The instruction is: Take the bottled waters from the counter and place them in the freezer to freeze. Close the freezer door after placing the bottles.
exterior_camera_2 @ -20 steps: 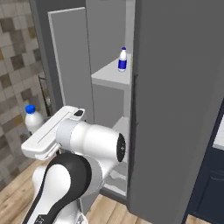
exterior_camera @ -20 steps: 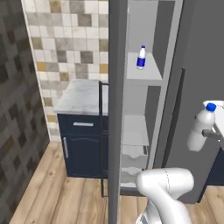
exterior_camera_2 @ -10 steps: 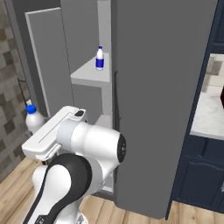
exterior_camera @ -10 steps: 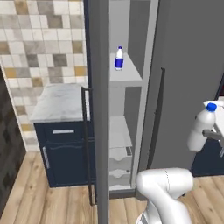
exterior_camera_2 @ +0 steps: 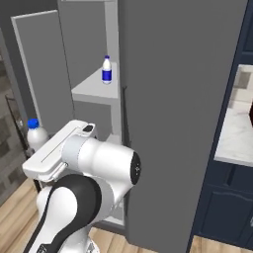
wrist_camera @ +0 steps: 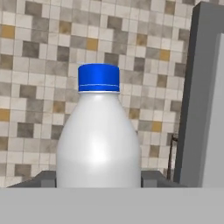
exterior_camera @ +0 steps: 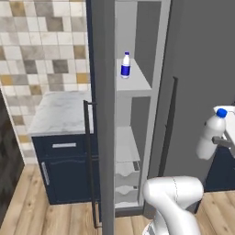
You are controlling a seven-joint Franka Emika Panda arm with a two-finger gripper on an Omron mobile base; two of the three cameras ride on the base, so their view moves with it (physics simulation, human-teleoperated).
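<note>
A plain whitish bottled water with a blue cap stands upright between my gripper's fingers, which are shut on its body. The same bottle hangs at the right of the left base view, off to the right of the freezer, and the bottle sits low left in the right base view. The other bottle, with a dark-blue label, stands on the freezer's upper shelf. The freezer door stands open, edge-on. The marble counter lies left of it.
A navy cabinet with silver handles sits under the counter, against a tiled wall. The door's black bar handle juts to the left. White drawers fill the freezer's bottom. More marble counter lies at the right.
The base has driven, so the whole scene has slid left in both base views. The whitish bottle stays in my shut gripper, at the same place in each view.
</note>
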